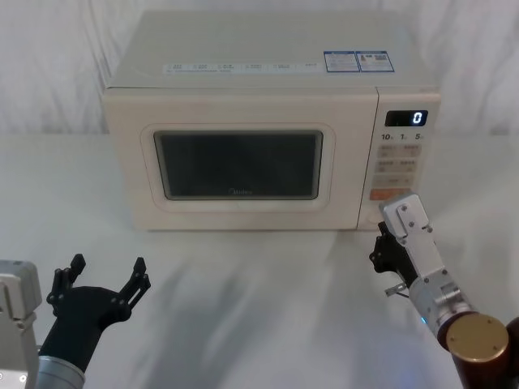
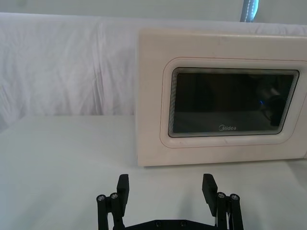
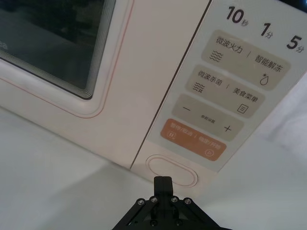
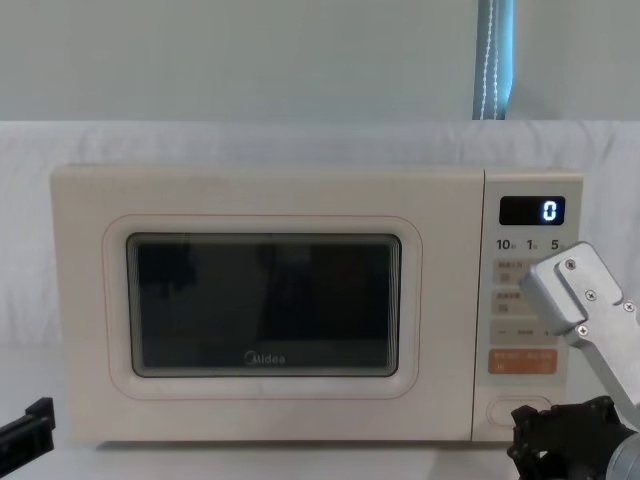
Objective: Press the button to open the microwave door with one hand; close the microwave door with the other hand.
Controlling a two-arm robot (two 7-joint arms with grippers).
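The microwave (image 1: 243, 138) sits toward the back of the white-draped table (image 1: 268, 300), its door (image 1: 239, 166) shut flush against the body and the display reading 0. The right gripper (image 3: 163, 184) is in close at the lower right corner of the front, its fingers brought together into a single blunt tip aimed at the wide blank button (image 3: 172, 170) under the orange key (image 3: 194, 143); from the wrist view the tip is just short of the button, and I cannot tell whether it is touching. The left gripper (image 1: 105, 279) hangs low over the table's near left side, fingers spread wide, well apart from the microwave and facing the door's window.

That button looks like a stiff spring latch release: it will want a firm, square push at its middle, and an off-centre one may slide onto the orange key. The door should be light and rigid, swinging on a hinge at its left edge, so it is best pushed flat near its free right edge, away from the glass.
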